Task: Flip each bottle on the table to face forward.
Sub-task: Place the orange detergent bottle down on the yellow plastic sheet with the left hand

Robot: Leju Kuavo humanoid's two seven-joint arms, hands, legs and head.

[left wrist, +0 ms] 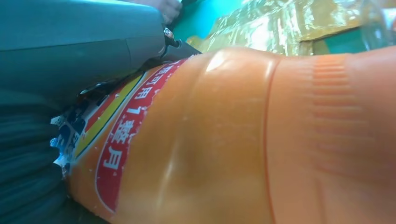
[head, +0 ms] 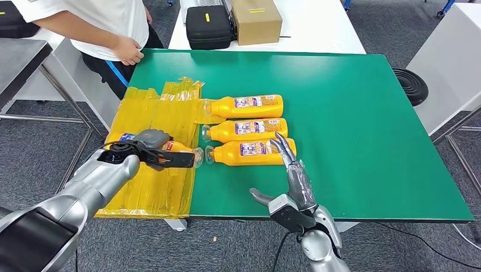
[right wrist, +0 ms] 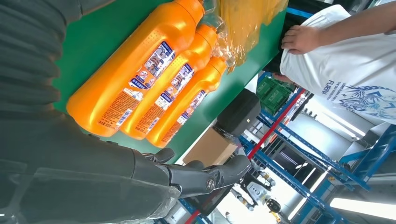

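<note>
Crosswise, three bottles (head: 245, 130) caps leftward, left hand (head: 148, 148) fingers gripping fourth bottle (head: 180, 148), right hand (head: 290, 170) fingers spread.

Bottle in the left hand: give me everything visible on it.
The held bottle is glossy orange plastic with a clear cap end, lying roughly sideways above the yellow plastic sheet at the green table's left edge. The left hand grips its body, hiding most of it in the head view. The left wrist view shows a red-bordered label with white characters and a ribbed patch. It sits apart from the three bottles in a row.

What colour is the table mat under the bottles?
Green mat, clearest in the head view.
</note>
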